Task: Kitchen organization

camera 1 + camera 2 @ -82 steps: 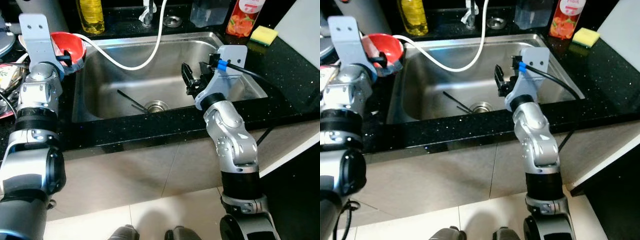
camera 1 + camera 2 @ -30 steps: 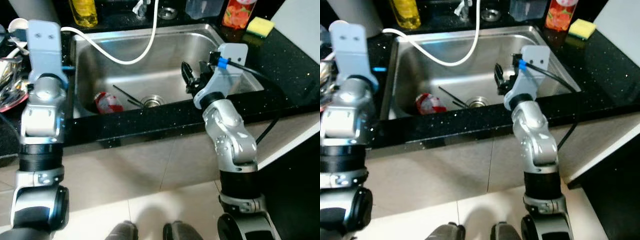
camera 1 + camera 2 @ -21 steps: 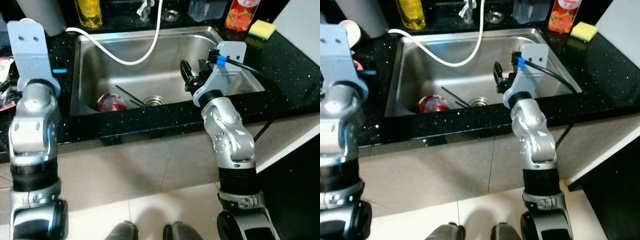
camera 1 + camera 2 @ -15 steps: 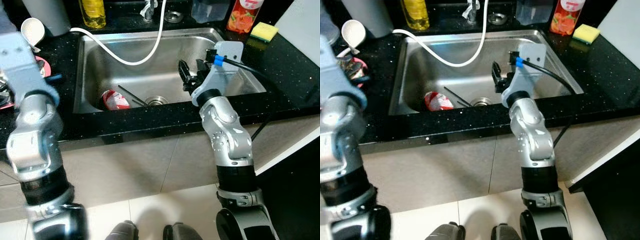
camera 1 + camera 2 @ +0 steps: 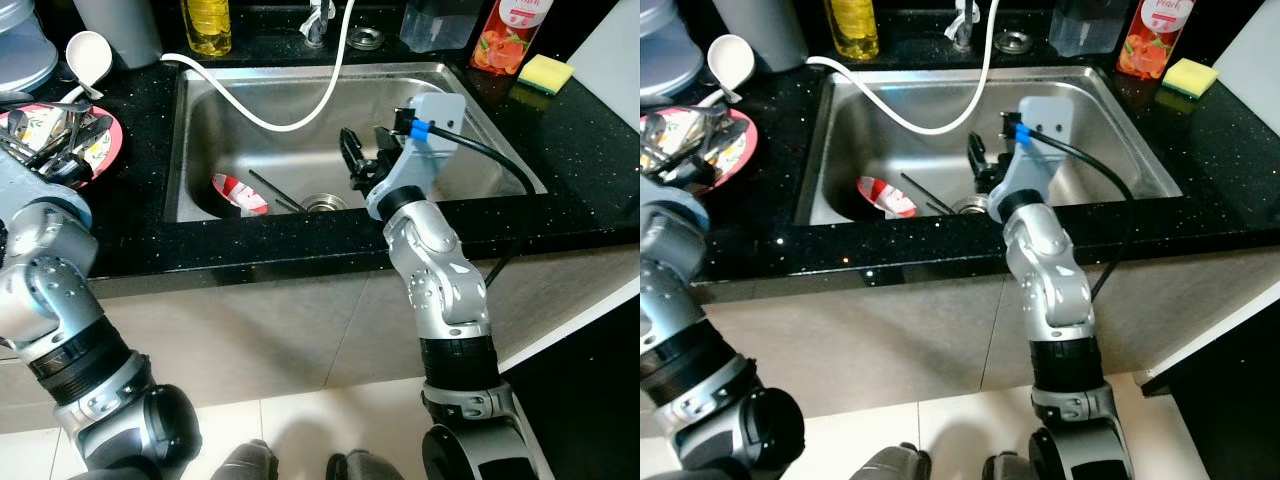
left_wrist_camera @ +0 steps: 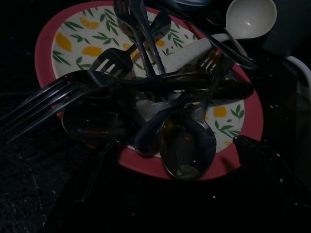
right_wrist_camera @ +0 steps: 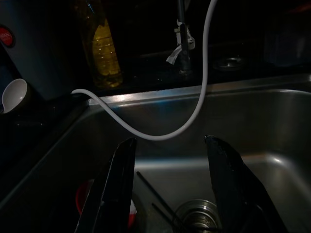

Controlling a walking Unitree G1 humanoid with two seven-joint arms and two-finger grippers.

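change: since 2.8 s ago we see the red bowl (image 5: 238, 193) gone from the left arm's end by the sink's left rim and lying down in the sink (image 5: 470, 130); the left arm has swung away to the plate (image 5: 104, 150) on the left counter. The camera has shifted too.
red bowl: on the basin floor, left-front part, tipped on its side, just beside the black chopsticks (image 5: 275, 190) and near the drain (image 5: 320, 203).
right gripper (image 7: 170, 184): hovers over the sink's front-right part, fingers spread, nothing between them; in its wrist view the drain and bowl lie ahead and below.
left gripper (image 6: 184, 160): at the lemon-patterned plate piled with forks and spoons (image 6: 187, 141); wrist view is dark, we make out two finger tips apart at the plate's near rim, clutching nothing.
key relation: we judge the cutlery is next; the heap lies just ahead of the left gripper, handles crossing many ways with no single long axis; the left arm is far nearer, the right is well apart across the sink.
other: white hose (image 5: 300, 100) sags from the tap into the basin; white ladle (image 5: 85, 50) just beyond the plate; oil bottle (image 5: 205, 20), red bottle (image 5: 505, 35) and yellow sponge (image 5: 548, 72) on the back counter.
risk: we think tangled cutlery may lift together or slip.
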